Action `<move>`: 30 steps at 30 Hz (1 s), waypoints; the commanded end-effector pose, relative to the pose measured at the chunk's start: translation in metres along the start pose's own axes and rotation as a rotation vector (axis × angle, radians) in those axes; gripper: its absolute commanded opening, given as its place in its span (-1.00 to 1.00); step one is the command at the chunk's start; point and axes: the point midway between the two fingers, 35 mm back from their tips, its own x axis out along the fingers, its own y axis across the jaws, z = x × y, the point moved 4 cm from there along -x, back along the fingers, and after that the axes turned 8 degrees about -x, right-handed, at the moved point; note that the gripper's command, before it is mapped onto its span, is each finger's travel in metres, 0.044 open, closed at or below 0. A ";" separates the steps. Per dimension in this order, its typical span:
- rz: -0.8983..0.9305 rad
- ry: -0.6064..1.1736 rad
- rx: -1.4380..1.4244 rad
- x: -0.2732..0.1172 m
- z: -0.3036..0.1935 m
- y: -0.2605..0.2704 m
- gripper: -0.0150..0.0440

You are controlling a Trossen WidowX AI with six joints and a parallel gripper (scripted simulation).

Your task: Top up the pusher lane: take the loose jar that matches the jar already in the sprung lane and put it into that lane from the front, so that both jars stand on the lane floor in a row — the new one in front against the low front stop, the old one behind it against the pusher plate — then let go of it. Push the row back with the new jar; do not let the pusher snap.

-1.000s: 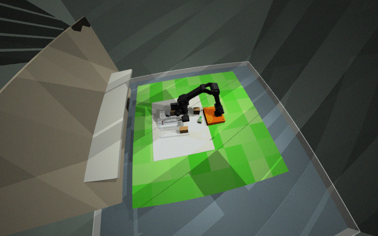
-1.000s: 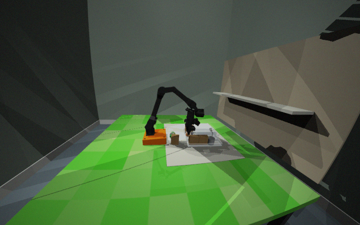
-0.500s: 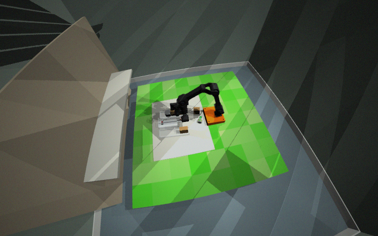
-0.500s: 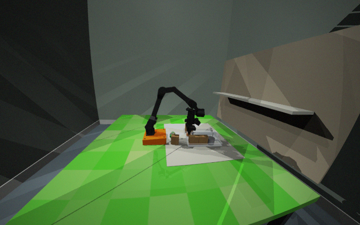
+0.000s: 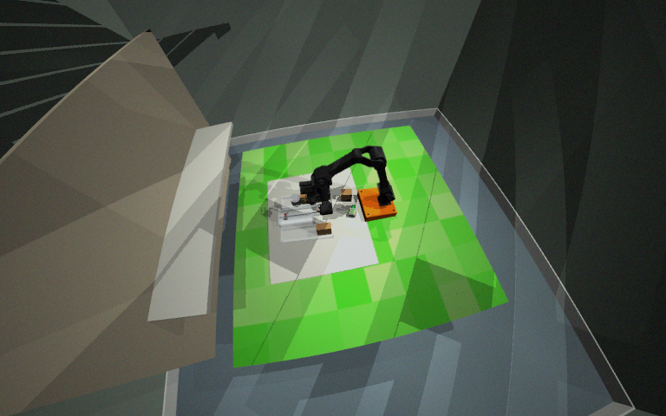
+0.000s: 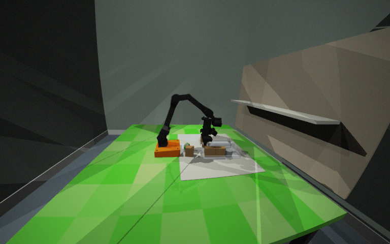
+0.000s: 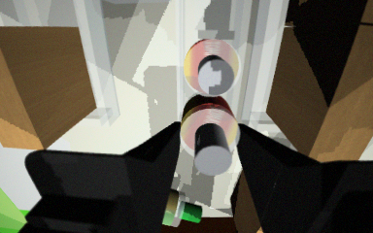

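My gripper (image 7: pixel 208 128) (image 6: pixel 205 144) is shut on a jar (image 7: pixel 212 161) with a red and yellow body and a grey-topped dark lid. The held jar looks upright, at the front part of the sprung lane. A matching jar (image 7: pixel 212 65) stands in the lane straight behind it, very close; whether they touch is unclear. The pusher plate (image 7: pixel 217 35) shows just behind that rear jar. Clear lane walls (image 7: pixel 247 53) run along both sides. The low front stop and the held jar's base are hidden, so I cannot tell whether it rests on the lane floor.
A green-capped jar (image 7: pixel 190 212) (image 5: pixel 352 211) (image 6: pixel 187 145) lies in front of the lanes, toward the orange base (image 5: pixel 370 211) (image 6: pixel 166 153). Wooden blocks (image 7: pixel 53 83) (image 7: pixel 296 97) (image 5: pixel 323 229) flank the lane. Another block (image 5: pixel 346 195) (image 6: pixel 189 151) stands near the base.
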 end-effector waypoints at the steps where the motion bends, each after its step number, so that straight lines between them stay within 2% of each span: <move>1: -0.009 -0.036 -0.003 -0.004 0.008 -0.002 -0.49; 30: -0.009 -0.037 -0.003 -0.005 0.011 -0.002 -0.49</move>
